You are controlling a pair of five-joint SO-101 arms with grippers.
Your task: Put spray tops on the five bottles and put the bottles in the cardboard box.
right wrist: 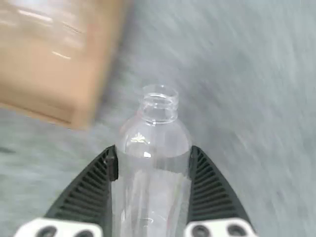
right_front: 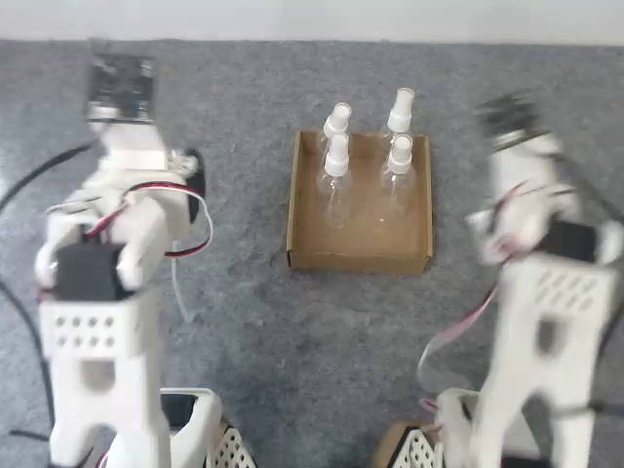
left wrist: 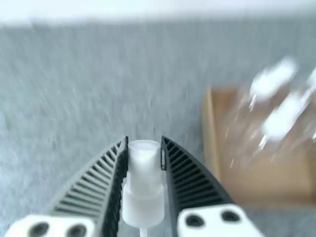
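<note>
My left gripper (left wrist: 144, 144) is shut on a white spray top (left wrist: 143, 187), held over the grey carpet to the left of the cardboard box (left wrist: 256, 185). From the left arm (right_front: 117, 244) the top's thin tube (right_front: 178, 290) hangs down. My right gripper (right wrist: 154, 157) is shut on a clear bottle (right wrist: 157, 131) whose neck is bare, beside a corner of the box (right wrist: 44, 74). The box (right_front: 359, 259) lies at the table's middle and holds several bottles (right_front: 337, 180) with spray tops on, standing at its far end.
Grey carpet (right_front: 322, 341) covers the table around the box. The right arm (right_front: 536, 253) stands to the right of the box. Cables trail from both arms. The near half of the box floor (right_front: 361, 234) is bare.
</note>
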